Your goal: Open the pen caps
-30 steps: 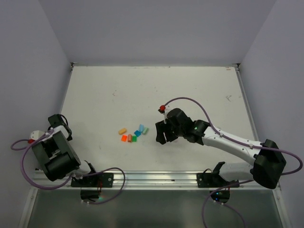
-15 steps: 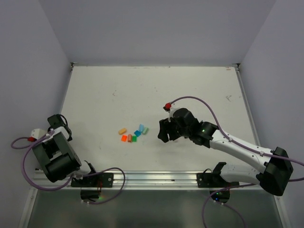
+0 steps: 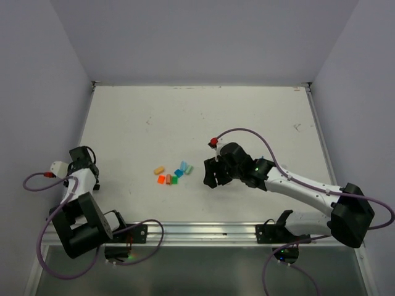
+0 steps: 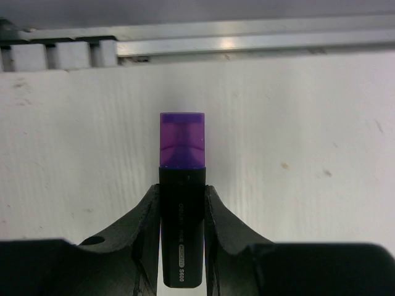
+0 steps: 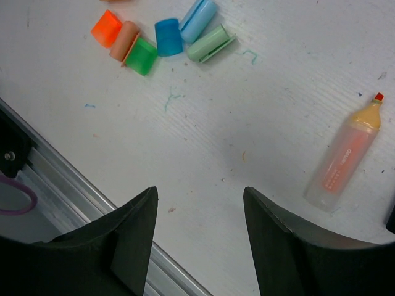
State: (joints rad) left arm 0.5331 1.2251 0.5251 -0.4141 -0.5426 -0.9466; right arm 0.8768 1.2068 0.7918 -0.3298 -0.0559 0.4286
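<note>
My left gripper (image 4: 182,188) is shut on a black marker (image 4: 181,228). Its purple pen cap (image 4: 182,140) sticks out past the fingertips, still on the marker. From above, the left gripper (image 3: 83,163) sits low at the table's left edge. Several loose pen caps (image 3: 173,174) lie mid-table: orange (image 5: 105,28), green (image 5: 142,56), blue (image 5: 168,37), light blue (image 5: 198,20) and mint (image 5: 211,43). My right gripper (image 5: 200,191) hovers open just right of them, nothing between its fingers. An uncapped orange marker (image 5: 343,161) lies on the table beside it.
The aluminium rail (image 4: 247,40) of the table's left edge runs across the left wrist view, close beyond the purple cap. The near edge's rail (image 5: 74,185) shows at the lower left of the right wrist view. Grey walls (image 3: 37,92) enclose the white table (image 3: 247,111).
My left gripper closed on the black marker, and the left arm moved a little and rose slightly. The right arm swung slightly right and came back.
</note>
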